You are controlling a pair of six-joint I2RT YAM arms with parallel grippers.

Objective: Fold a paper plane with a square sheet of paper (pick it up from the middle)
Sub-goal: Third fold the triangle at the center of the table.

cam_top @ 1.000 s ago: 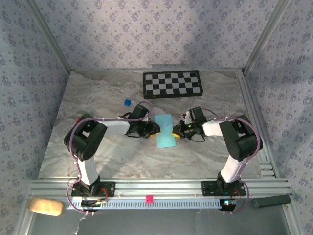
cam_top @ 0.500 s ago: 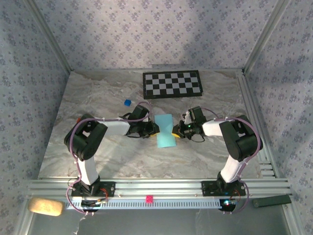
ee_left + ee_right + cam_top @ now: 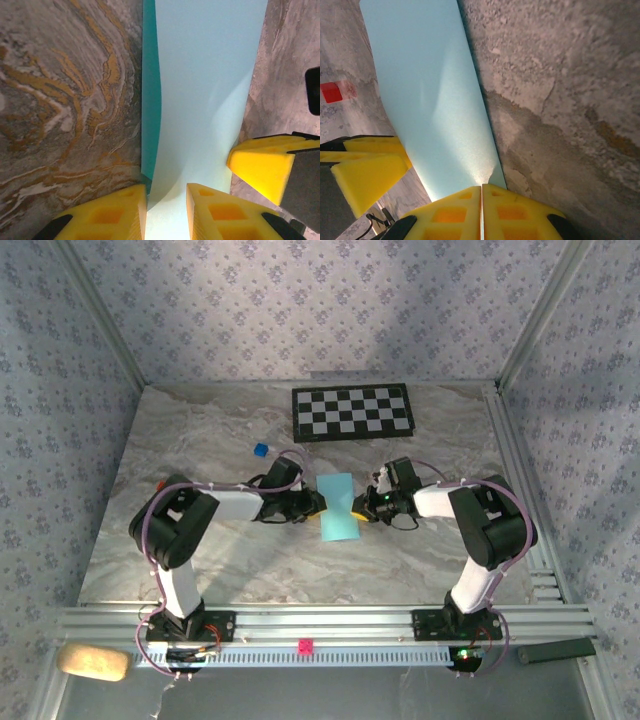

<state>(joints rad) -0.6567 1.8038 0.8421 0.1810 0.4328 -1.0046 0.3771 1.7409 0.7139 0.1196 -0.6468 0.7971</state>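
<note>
Square sheet of paper [image 3: 337,507], light blue and folded double.
It lies as a long plain strip mid-table [image 3: 190,440], narrower at the waist; a darker under-layer shows along one edge.

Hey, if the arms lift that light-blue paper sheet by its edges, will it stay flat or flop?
Probably floppy: the paper sheet curves between the left pincer and right pincer, looking narrower mid-length. Likely very light, so a push may slide or buckle it on the smooth marble tabletop.

Open tabletop [image 3: 300,575] along near side, paper sheet [image 3: 338,508] mid-table, checkerboard [image 3: 351,412] far back, blue cube [image 3: 261,450] mid-left
</note>
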